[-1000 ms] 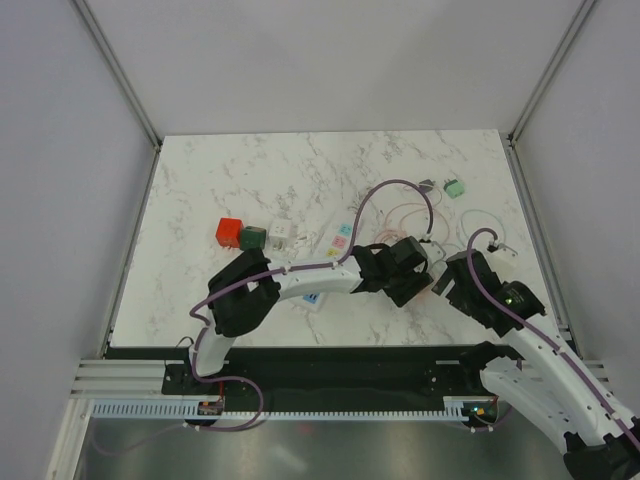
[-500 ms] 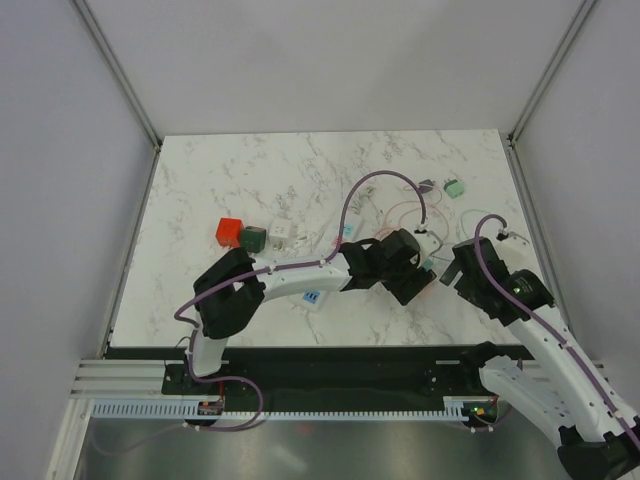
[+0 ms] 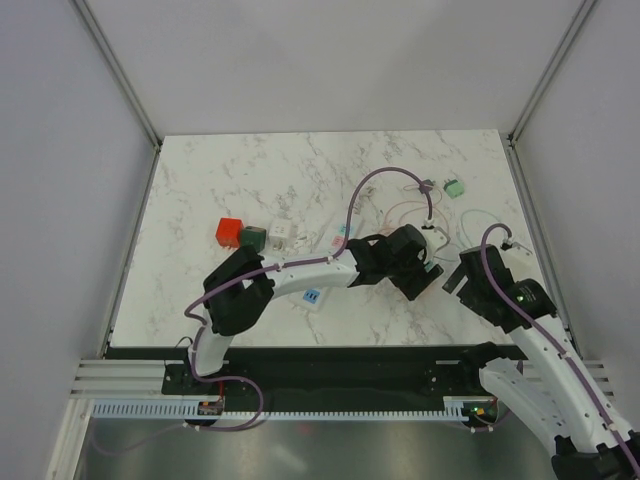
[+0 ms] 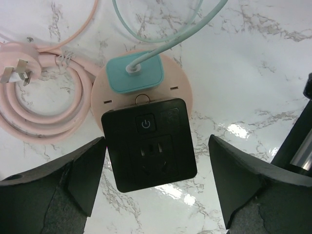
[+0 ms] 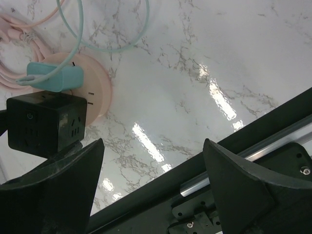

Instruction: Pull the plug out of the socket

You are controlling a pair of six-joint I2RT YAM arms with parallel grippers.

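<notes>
Lower right, the right gripper (image 3: 453,279) hangs wide open and empty, seemingly keeping clear, while the left gripper (image 4: 157,141) spreads its jaws astride the black cube adapter (image 4: 146,161) against the pink round hub (image 4: 179,83), apart from the socket (image 3: 311,296) mid-frame under that arm.

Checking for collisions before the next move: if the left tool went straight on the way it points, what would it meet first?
Most likely the black cube adapter, centred between the open jaws of the left tool; it lies at the edge of the round pink socket. Depth is unclear.
</notes>
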